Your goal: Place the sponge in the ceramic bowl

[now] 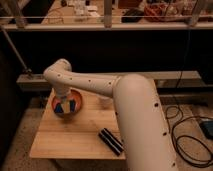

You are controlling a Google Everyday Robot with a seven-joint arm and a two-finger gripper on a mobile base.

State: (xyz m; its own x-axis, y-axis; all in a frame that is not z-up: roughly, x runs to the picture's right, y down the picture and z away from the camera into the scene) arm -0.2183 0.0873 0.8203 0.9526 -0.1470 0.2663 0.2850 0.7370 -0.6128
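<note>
The orange-red ceramic bowl (76,99) sits at the back left of the wooden table (65,140). My gripper (65,106) hangs down from the arm's wrist right over the bowl, covering its middle. Blue patches of the gripper's fingers show inside the bowl's outline. Whether the sponge is held or lies in the bowl cannot be told from here.
A long black ribbed bar (111,141) lies on the table's front right part. My big white arm (135,115) spans the right side of the view and hides that side of the table. A small white thing (103,101) peeks out beside the arm. Cables lie on the floor at right.
</note>
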